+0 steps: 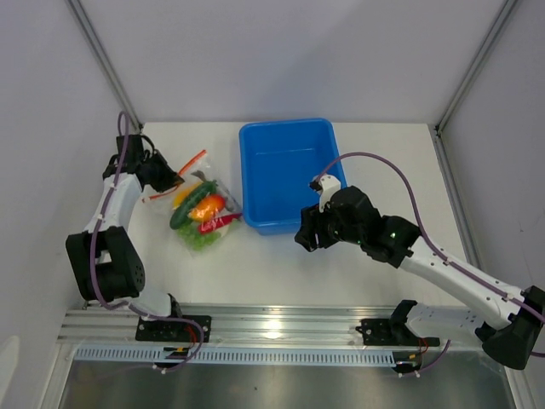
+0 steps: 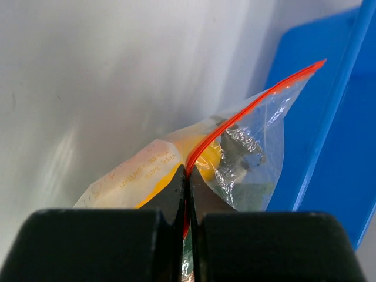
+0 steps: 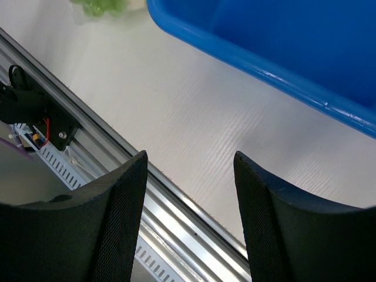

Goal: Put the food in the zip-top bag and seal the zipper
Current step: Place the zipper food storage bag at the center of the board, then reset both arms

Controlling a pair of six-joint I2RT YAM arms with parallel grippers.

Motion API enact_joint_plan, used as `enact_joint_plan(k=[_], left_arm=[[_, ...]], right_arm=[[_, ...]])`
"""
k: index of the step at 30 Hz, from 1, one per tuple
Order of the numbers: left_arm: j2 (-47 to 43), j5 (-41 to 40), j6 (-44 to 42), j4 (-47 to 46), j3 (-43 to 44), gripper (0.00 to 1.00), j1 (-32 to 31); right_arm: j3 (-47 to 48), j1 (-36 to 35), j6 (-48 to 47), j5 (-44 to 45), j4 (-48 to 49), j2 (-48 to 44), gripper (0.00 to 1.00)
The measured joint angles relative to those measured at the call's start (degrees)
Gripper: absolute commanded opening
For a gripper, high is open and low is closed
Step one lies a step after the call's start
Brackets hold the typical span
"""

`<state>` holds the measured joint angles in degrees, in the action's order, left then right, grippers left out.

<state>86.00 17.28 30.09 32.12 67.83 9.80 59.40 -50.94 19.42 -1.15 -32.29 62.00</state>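
Observation:
The zip-top bag lies on the table left of the blue tub, with the food inside: a yellow pepper, an orange fruit, a cucumber, green grapes and a red chili. My left gripper is at the bag's mouth, shut on the zipper. The red-orange strip runs out from between its fingertips toward the far corner, and the yellow food shows through the plastic. My right gripper hovers open and empty in front of the tub, apart from the bag.
The blue tub stands at the middle back and looks empty; its front rim is just beyond my right gripper. An aluminium rail runs along the near table edge. White walls close in left, right and behind.

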Motion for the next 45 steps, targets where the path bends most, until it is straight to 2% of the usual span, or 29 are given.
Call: enact_joint_plan(k=[9,14,17,18,21,22,23,24,31,41,44,45], left_arm=[[12.57,2.01,0.83,-3.34,5.73,0.01,8.94],[14.49,2.58,1.44,-6.99,2.27,0.04,10.10],[13.49,2.51,2.03,-9.73,-1.92,0.23,10.10],[12.94,2.49,2.34,-10.95,-3.21,0.41,10.12],[9.81,2.10,3.08,-13.27,-6.99,0.60,10.19],[8.48,1.97,3.28,-13.75,-8.07,0.62,10.19],[7.08,1.70,3.65,-14.19,-8.94,0.78,10.19],[6.14,1.29,3.74,-14.56,-9.40,0.99,10.21],[-0.33,-2.19,4.35,-15.19,-11.72,0.99,10.21],[-15.41,-6.64,1.70,-11.91,-10.27,0.99,10.19],[-20.31,-6.49,0.74,-11.63,-10.05,1.00,9.14],[-21.57,-6.23,0.37,-11.52,-10.05,1.00,8.28]], right_arm=[[0.00,0.02,-0.44,-0.24,-0.02,1.51,0.63],[0.02,0.26,-1.31,-0.39,-0.02,2.97,0.63],[0.07,0.59,-1.53,-0.72,0.00,3.48,0.63],[0.11,0.66,-1.53,-0.85,0.02,3.63,0.63],[0.13,0.81,-1.51,-1.31,0.02,4.00,0.63],[0.13,0.83,-1.49,-1.46,0.02,4.09,0.63],[0.13,0.83,-1.49,-1.66,0.00,4.11,0.63],[0.13,0.83,-1.49,-1.75,0.00,4.13,0.63],[1.25,0.83,-1.49,-1.92,-0.85,4.11,0.63],[0.90,0.90,0.35,-0.37,-0.83,2.54,0.66],[-0.76,0.94,1.90,2.32,-0.85,1.05,0.77],[-1.55,0.94,2.64,3.45,-0.81,0.44,0.95]])
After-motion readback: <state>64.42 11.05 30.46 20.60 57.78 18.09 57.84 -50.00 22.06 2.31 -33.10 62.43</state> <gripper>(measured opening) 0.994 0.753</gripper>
